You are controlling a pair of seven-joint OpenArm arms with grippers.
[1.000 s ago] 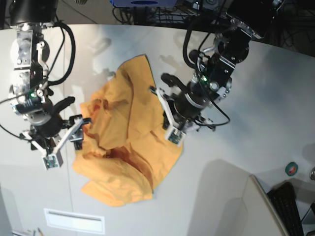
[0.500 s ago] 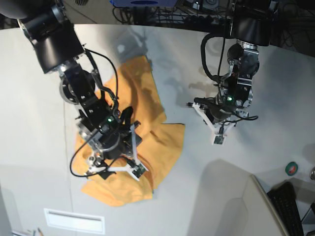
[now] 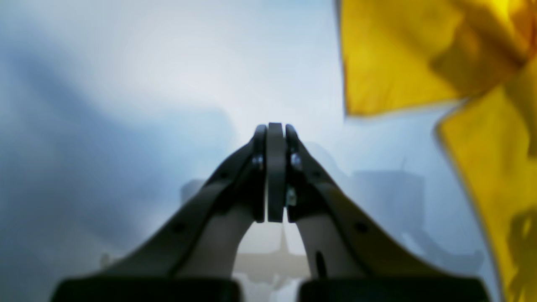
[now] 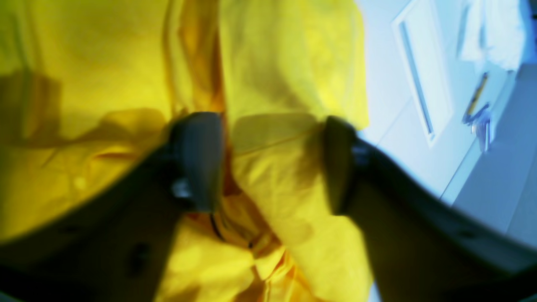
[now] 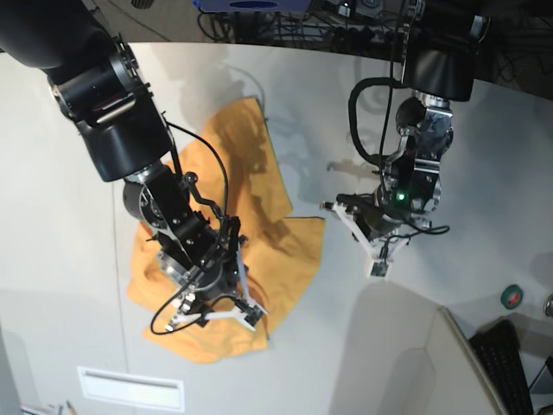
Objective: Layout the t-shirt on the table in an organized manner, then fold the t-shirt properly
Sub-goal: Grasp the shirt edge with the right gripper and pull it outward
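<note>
The orange-yellow t-shirt (image 5: pixel 242 147) lies crumpled on the white table (image 5: pixel 484 164), left of centre. My right gripper (image 5: pixel 212 316) is down on the shirt's lower part. In the right wrist view its jaws are open, and a raised fold of the t-shirt (image 4: pixel 272 138) sits between the two fingers (image 4: pixel 197 159). My left gripper (image 5: pixel 378 259) is shut with nothing in it, over bare table to the right of the shirt. The left wrist view shows the gripper (image 3: pixel 275 131) closed above the table (image 3: pixel 126 84), with the shirt's edge (image 3: pixel 398 54) off to the upper right.
A white rectangular label (image 5: pixel 130 387) sits near the table's front edge, below the shirt. A grey panel (image 5: pixel 406 363) and a keyboard (image 5: pixel 510 367) stand at the front right, with a green tape roll (image 5: pixel 511 296) beside them. Cables run along the back.
My right arm has swung from the shirt's left edge onto its lower part, and its jaws have narrowed. My left arm has moved off the shirt to bare table on the right.
</note>
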